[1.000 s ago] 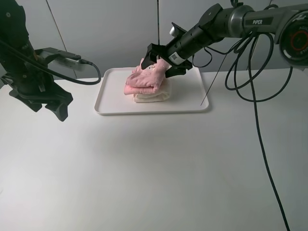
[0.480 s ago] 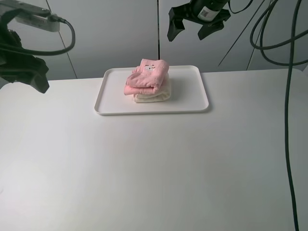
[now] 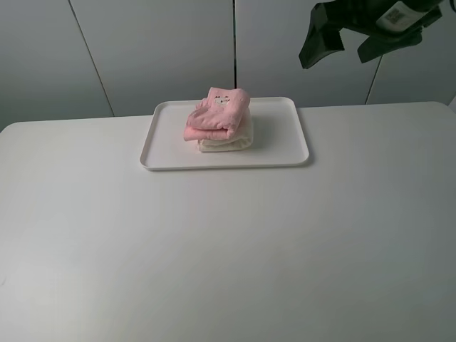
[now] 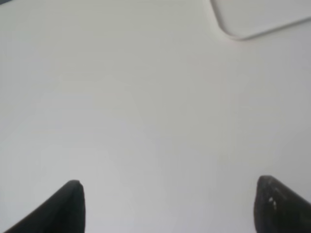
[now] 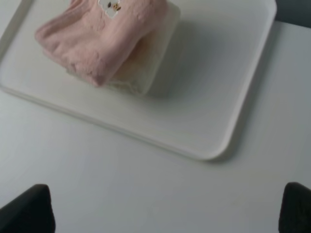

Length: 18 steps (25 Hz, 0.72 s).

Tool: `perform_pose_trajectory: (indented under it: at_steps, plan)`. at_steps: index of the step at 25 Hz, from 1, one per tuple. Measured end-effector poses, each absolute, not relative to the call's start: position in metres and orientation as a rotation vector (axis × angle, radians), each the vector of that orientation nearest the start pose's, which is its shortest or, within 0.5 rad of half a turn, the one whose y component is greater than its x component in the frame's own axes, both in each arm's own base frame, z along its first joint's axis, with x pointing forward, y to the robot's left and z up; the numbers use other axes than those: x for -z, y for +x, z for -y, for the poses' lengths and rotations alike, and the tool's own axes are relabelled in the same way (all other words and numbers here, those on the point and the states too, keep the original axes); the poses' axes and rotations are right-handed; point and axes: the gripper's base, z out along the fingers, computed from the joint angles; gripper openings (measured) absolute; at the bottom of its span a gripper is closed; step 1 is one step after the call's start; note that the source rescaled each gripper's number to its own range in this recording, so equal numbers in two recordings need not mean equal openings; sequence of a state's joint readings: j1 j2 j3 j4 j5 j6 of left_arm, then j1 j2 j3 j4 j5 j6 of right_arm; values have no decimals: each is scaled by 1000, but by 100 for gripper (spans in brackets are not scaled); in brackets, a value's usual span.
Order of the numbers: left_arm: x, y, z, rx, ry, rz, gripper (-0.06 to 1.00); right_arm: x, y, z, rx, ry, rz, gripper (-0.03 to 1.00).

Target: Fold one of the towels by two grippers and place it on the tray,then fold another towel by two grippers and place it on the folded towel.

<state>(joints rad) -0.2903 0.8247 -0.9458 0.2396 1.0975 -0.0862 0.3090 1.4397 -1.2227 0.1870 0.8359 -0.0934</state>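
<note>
Towels sit stacked on the tray (image 3: 285, 146) in the upper middle of the high view: the pink towel (image 3: 216, 114), folded, lies on top of the folded cream towel (image 3: 226, 143), whose edge shows below it and at its right side. A small cartoon patch (image 3: 223, 100) faces up on the pink one. The stack rests left of the tray's middle, leaving bare tray to its right. The tray lies flat on the white table (image 3: 228, 249), near the far edge, in front of grey wall panels (image 3: 142, 50). In the upper right corner of the high view the right gripper (image 3: 343, 48) hangs in the air, well apart from the tray, its two black jaws spread wide with nothing between them. The left arm does not show in that view. In the left wrist view the left gripper (image 4: 170, 206) has its two dark fingertips (image 4: 68, 208) at the lower left and lower right of the frame, far apart and holding nothing, over bare table, with a rounded tray corner (image 4: 238, 29) at the upper right. In the right wrist view the towels fill the upper left, the tray runs across the upper half, and the jaw tips stand wide apart at the lower corners, empty.
</note>
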Motion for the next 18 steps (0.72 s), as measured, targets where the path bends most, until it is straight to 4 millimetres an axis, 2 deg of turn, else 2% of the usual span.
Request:
perform_pose_trajectory:
  at_steps: [5,9,18]
  plan:
    - [-370,90,4,-127,198,-2287,95,-334,223,-84,-302,-418,-2485,100]
    - [-370,68,-4,-120,158,-2282,95,-335,182,-71,-304,-417,-2441,100]
    - [-367,60,0,-43,154,-2314,95,-325,105,-47,-314,-421,-2344,100]
